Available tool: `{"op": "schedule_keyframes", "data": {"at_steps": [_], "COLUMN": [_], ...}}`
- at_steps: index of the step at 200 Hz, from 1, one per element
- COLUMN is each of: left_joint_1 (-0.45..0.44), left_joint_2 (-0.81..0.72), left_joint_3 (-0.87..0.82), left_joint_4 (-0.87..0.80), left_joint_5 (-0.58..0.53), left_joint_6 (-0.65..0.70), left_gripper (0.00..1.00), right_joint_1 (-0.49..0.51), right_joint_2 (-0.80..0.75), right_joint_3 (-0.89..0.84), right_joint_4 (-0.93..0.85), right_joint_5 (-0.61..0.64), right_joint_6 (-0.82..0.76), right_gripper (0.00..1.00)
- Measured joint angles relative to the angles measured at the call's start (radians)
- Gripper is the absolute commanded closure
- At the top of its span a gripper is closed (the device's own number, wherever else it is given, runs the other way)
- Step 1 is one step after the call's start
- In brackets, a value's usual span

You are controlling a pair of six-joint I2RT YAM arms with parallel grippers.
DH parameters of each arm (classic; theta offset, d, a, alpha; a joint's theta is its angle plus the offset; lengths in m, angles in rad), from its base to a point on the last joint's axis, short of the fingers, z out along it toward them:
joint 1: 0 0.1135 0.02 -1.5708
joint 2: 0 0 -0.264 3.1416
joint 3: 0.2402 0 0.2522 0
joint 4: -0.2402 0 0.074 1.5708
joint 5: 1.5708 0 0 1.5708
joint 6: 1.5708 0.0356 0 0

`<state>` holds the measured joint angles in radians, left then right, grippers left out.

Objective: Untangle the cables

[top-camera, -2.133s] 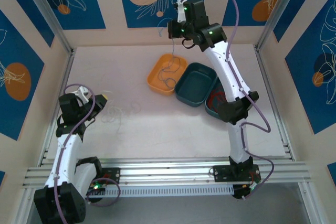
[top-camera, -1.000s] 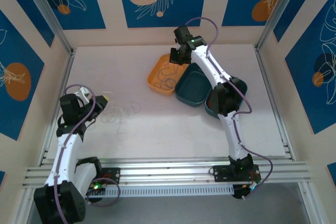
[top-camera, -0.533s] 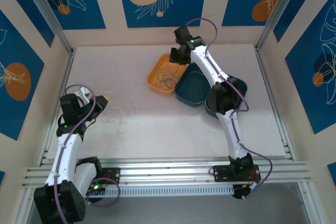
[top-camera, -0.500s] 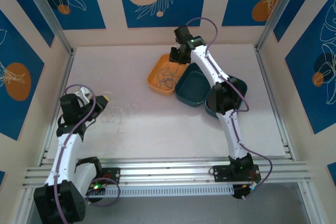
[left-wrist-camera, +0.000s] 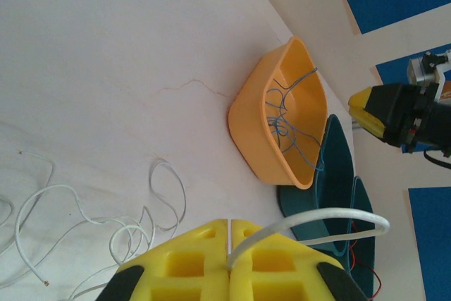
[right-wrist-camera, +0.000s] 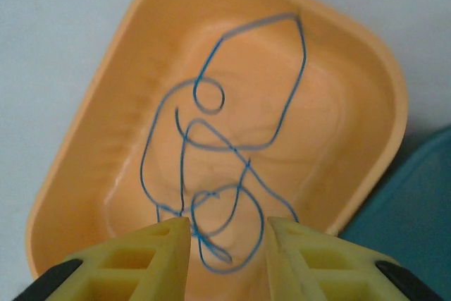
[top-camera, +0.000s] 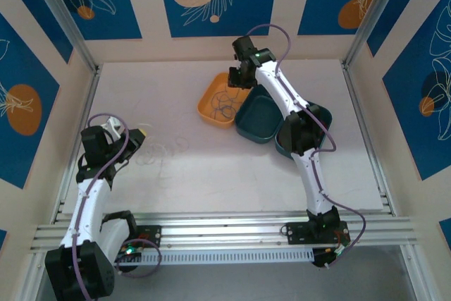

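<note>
A blue cable (right-wrist-camera: 211, 147) lies in loose loops inside the orange tray (right-wrist-camera: 84, 139). My right gripper (right-wrist-camera: 227, 225) hangs open just above it, its fingers either side of the lowest loops and holding nothing. From above, the right gripper (top-camera: 237, 78) is at the far rim of the orange tray (top-camera: 208, 101). At the left, my left gripper (top-camera: 138, 136) is shut on a white cable (left-wrist-camera: 331, 215) that arcs out from between the jaws. More white cable (left-wrist-camera: 106, 216) lies coiled on the table below it. A red cable (left-wrist-camera: 364, 273) shows in a teal tray.
Two dark teal trays (top-camera: 258, 115) sit side by side right of the orange one, the right arm's elbow over the farther one. The white coils (top-camera: 159, 151) spread on the table by the left gripper. Walls close in the back and sides.
The right arm came down to the orange tray, and its gripper opened and let the blue cable settle in the tray. The left arm has not moved.
</note>
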<state>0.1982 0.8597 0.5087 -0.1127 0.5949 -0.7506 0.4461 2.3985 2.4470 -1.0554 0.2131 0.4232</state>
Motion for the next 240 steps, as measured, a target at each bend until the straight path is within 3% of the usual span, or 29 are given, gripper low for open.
{"op": "schedule_keyframes", "data": {"at_steps": [46,90,240], "left_joint_1": [0.000,0.000,-0.002], "left_joint_2": [0.006,0.014,0.005], "left_joint_3": [0.000,0.000,0.001], "left_joint_4": [0.000,-0.001,-0.011], "left_joint_5": [0.000,0.000,0.000], "left_joint_6": [0.000,0.000,0.000], "left_gripper": [1.00,1.00,1.00], "right_joint_1": [0.090,0.141,0.129], "right_joint_2": [-0.161,-0.188,0.055], "right_joint_3": [-0.213,-0.270,-0.070], "right_joint_4": [-0.047,-0.071,-0.119], "right_joint_5": [0.031,0.051,0.079], "right_joint_6": [-0.040,-0.053,-0.082], "right_gripper": [0.83,0.88,0.91]}}
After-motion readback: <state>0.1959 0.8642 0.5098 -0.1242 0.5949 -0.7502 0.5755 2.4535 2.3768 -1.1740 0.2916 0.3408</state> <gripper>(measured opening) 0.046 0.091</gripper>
